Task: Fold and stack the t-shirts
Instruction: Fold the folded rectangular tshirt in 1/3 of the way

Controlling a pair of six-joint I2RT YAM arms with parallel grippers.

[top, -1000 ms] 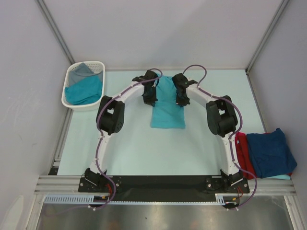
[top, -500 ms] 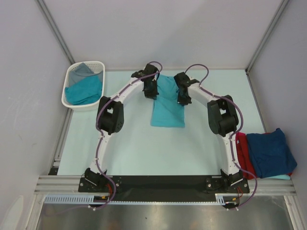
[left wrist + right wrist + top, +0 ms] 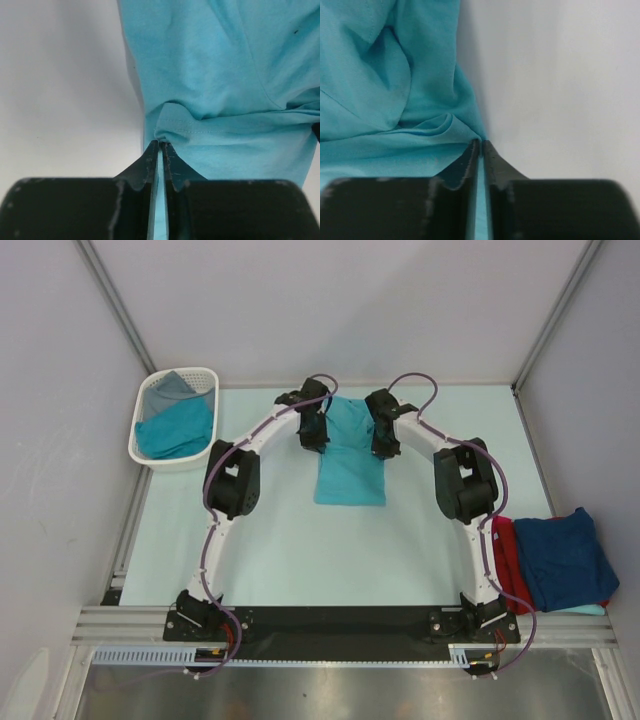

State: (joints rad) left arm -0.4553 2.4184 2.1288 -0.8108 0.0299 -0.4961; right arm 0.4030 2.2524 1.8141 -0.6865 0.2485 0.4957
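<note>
- Pale worktop [image 3: 280, 540] is carrying the teal t-shirt [image 3: 349, 475].
- My left tool [image 3: 160, 145] and right tool [image 3: 480, 144] are pinching its edges; I'm aiming for level, matched pulling.

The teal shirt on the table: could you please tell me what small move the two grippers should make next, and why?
Probably let go of both edges and shift slightly back, away from the near hem, to re-grip. The teal shirt lies as a long strip, and the left gripper and right gripper each pinch one side edge.

Bright, even light; teal t-shirt [image 3: 225, 75] sharp in wrist views.
</note>
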